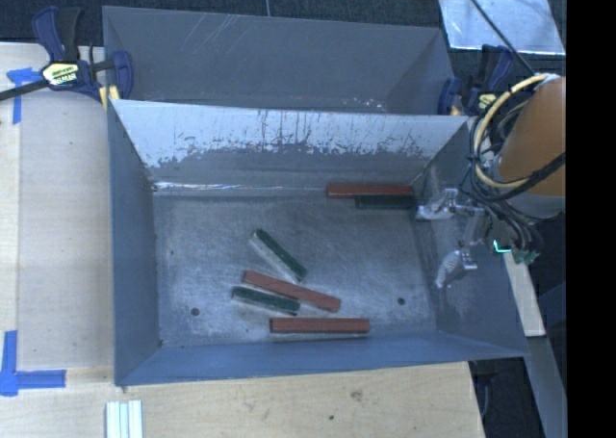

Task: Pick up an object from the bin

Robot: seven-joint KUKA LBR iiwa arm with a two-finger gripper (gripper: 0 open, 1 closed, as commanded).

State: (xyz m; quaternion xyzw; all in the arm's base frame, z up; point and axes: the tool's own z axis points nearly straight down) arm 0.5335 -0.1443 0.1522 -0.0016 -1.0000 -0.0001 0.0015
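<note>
The gripper point(441, 239) sits low at the right side of the bin point(135, 234), jaws spread, with bare floor between them. Nearest, just to its upper left, a red bar point(371, 192) lies along the back wall, a dark green bar point(383, 202) touching it. 4 more bars form a loose heap point(289, 294) at lower centre.

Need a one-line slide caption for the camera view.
Open pincer near the right wall of the grey bin, close to a red-brown bar and dark green bar; four more bars lie mid-floor.
</note>
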